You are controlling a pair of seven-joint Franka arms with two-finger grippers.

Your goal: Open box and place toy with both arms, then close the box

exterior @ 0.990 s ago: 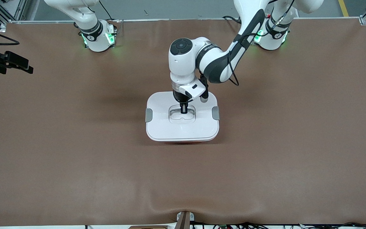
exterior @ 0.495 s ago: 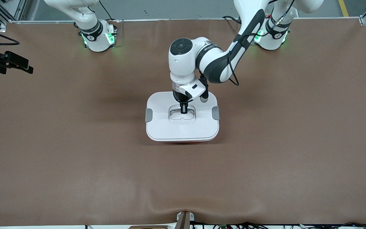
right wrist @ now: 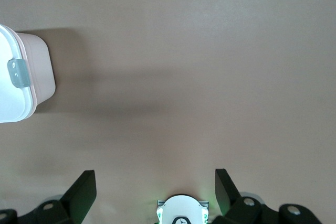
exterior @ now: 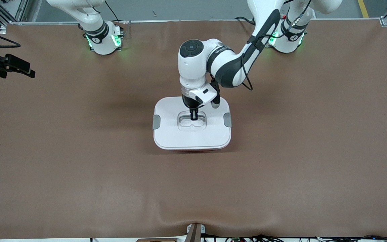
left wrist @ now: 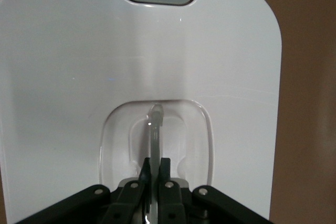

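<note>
The box [exterior: 193, 150] stands mid-table, its pink tub [right wrist: 41, 72] showing under the white lid [exterior: 210, 134]. My left gripper [exterior: 194, 117] reaches straight down into the lid's recessed centre and is shut on the thin upright handle [left wrist: 155, 129]. In the left wrist view the left gripper [left wrist: 155, 167] pinches that handle between its black fingers. My right gripper [right wrist: 153, 174] hangs open and empty, high over bare table toward the right arm's end, and shows at the edge of the front view [exterior: 30, 72]. The right arm waits. The toy is out of view.
Grey clips [exterior: 156, 121] [exterior: 227, 119] sit at the lid's two short ends. The brown mat [exterior: 281, 174] covers the table all round the box. The right arm's base [exterior: 102, 38] and the left arm's base [exterior: 289, 38] stand at the table's edge farthest from the front camera.
The lid has hardly moved and does not look raised in the left gripper. The right arm has not moved.
</note>
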